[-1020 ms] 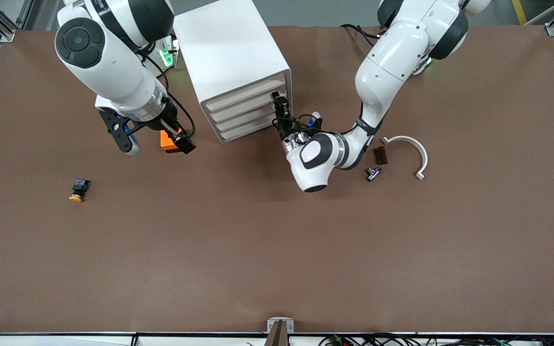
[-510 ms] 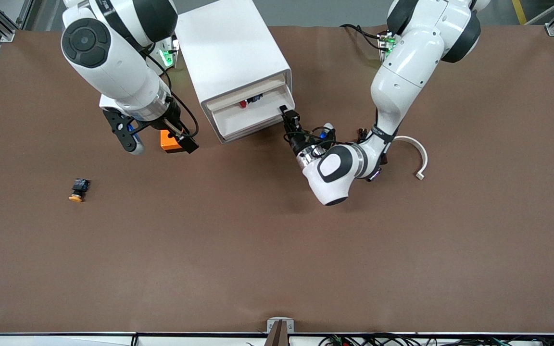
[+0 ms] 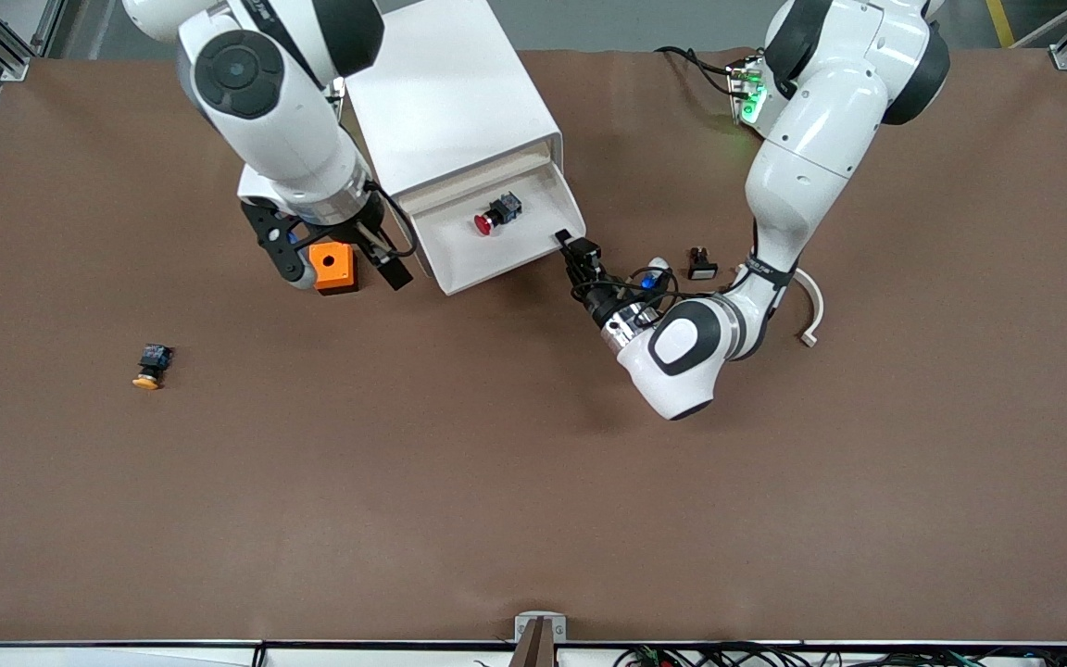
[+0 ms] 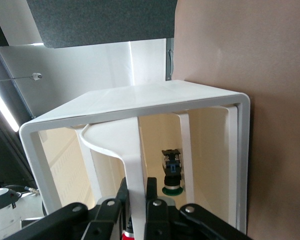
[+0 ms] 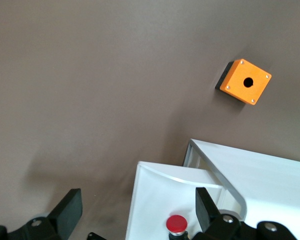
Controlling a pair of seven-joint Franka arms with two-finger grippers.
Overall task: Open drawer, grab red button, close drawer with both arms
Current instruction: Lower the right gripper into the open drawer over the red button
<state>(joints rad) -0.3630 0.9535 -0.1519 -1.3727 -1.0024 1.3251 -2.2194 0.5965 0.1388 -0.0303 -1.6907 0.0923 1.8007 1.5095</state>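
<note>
- Lying nearest the front camera, toward the right arm's end of the table, is an orange-capped button (image 3: 147, 367), which is not the one wanted.
- Gripping the drawer (image 3: 459, 243) by its front edge at the corner toward the left arm's end, the left gripper (image 3: 573, 245) is clamped tight on the thin front wall; the left wrist view is showing the wall pinched between its fingers (image 4: 151, 190).
- Judging from the tray standing well out of the cabinet (image 3: 445, 102), the opening step is looking nearly finished; the left arm should be holding the drawer steady and level, without twisting, so the tray is not jamming or sliding back.
- Hovering over the orange box (image 3: 331, 267) beside the drawer, the right gripper (image 3: 336, 259) is spread wide and carrying nothing; it should be coming straight down over the button, fingers straddling the body.
- Resting in the open drawer, near the cabinet, is the button (image 3: 495, 213): a small part lying on its side, with a round red cap and a black body carrying a blue mark.
- Sitting near the left arm are a small black part (image 3: 701, 263) and a curved white clip (image 3: 811, 301).
</note>
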